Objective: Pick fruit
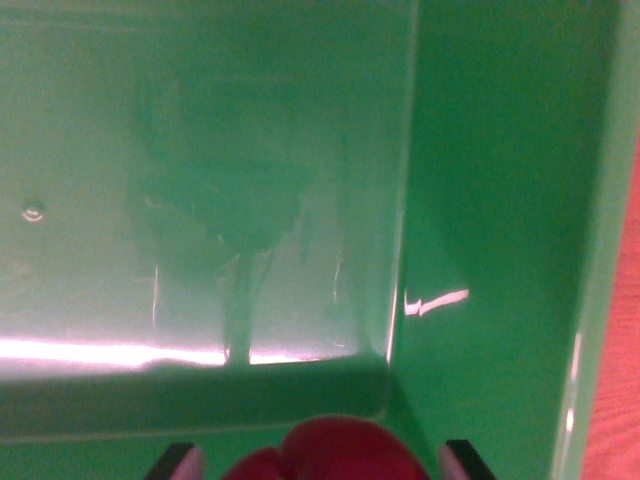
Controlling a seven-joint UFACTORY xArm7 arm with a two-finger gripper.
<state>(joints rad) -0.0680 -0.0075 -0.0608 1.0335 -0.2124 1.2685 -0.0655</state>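
In the wrist view I look straight down into a glossy green bin. A dark red fruit shows at the bottom edge, sitting between my two fingertips. My gripper is shut on this red fruit, and only the fingers' tips are in the picture. The fruit hangs above the bin's near inside wall, close to the corner where the right wall meets the floor. A dark shadow of the gripper lies on the bin floor.
The bin's right rim runs down the wrist view's right. Beyond it a strip of reddish-orange wooden surface shows. Bright light reflections streak the bin floor near the bottom.
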